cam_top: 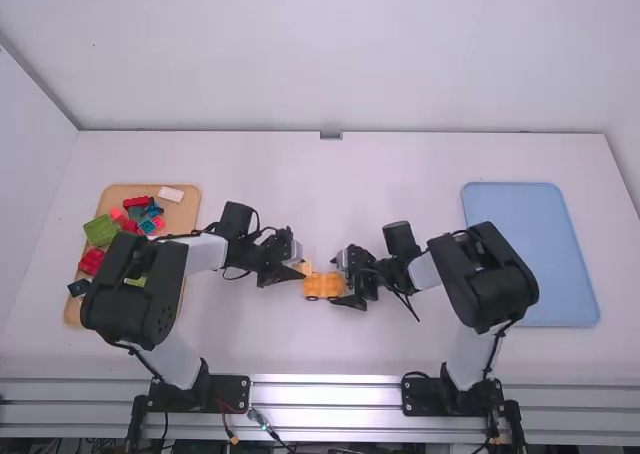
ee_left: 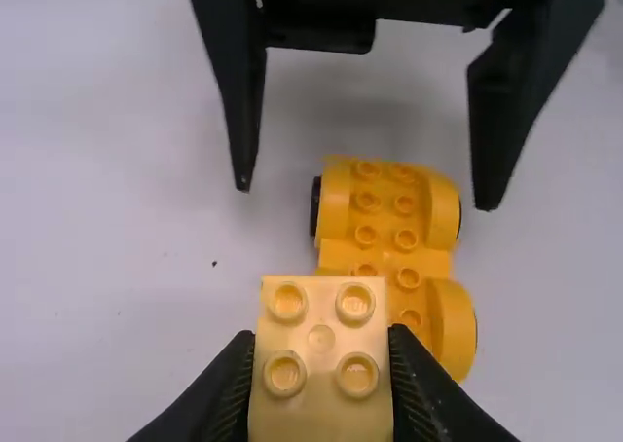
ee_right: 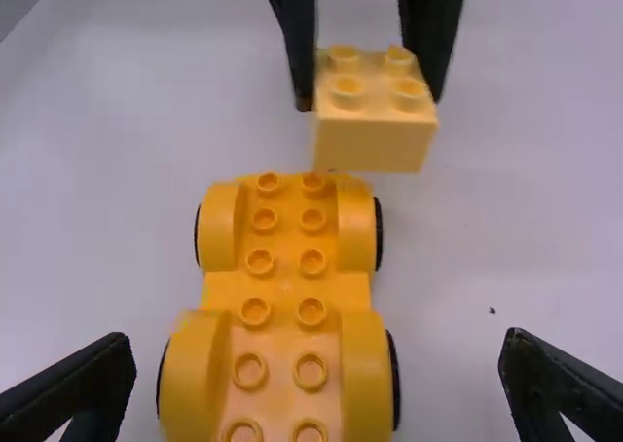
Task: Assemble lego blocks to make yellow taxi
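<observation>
One table (cam_top: 330,169). On it, two trays: a blue one (cam_top: 530,254) well to my right, a brown one (cam_top: 125,192) well to my left, its blocks too jumbled for me to count. I have two grippers: my right one (cam_top: 343,282) stands wide, my left one (cam_top: 300,266) grips one block (ee_right: 375,135) with four studs. One orange car (ee_right: 282,291), four wheels, lies between my right fingers, clear of both. The block is near one end of it.
</observation>
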